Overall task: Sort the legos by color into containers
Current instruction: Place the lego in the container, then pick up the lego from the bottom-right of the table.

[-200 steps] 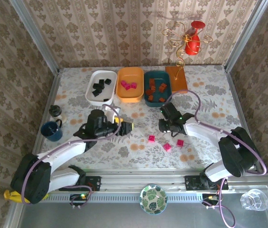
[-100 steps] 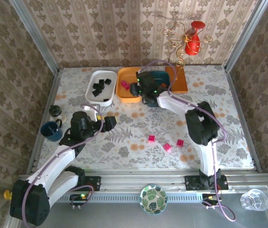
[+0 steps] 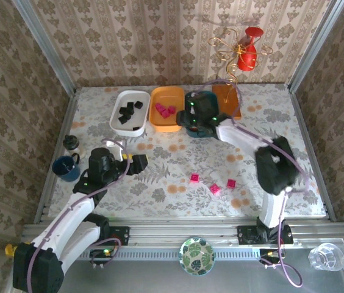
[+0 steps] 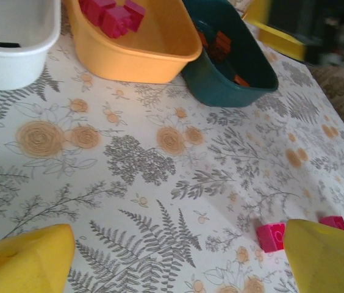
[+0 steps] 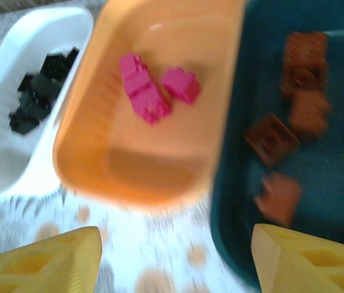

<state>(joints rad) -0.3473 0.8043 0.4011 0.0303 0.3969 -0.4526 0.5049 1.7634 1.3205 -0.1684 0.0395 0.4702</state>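
Note:
The white tray [image 3: 128, 114] holds several black legos [image 5: 36, 91]. Pink legos [image 5: 150, 91] lie in the orange-yellow tray [image 3: 167, 110], and orange-brown legos [image 5: 300, 85] lie in the dark teal tray [image 3: 207, 129]. Three pink legos [image 3: 194, 177] rest loose on the table; two of them [image 4: 271, 236] lie by my left gripper's right finger. My right gripper [image 3: 191, 126] [image 5: 175, 256] hovers open and empty over the near rims of the orange-yellow and teal trays. Well above the table left of the loose legos, my left gripper [image 3: 138, 163] [image 4: 175, 262] stands open and empty.
A dark blue mug [image 3: 66, 168] and a small dark jar [image 3: 70, 142] stand at the left edge. An orange-brown board [image 3: 227, 99] with a gold wire stand and red vase [image 3: 247, 54] sits to the right of the teal tray. Walls enclose the table.
My right arm has swung from the table's middle up to the trays, and its jaws have opened. My left gripper has drawn back to the left.

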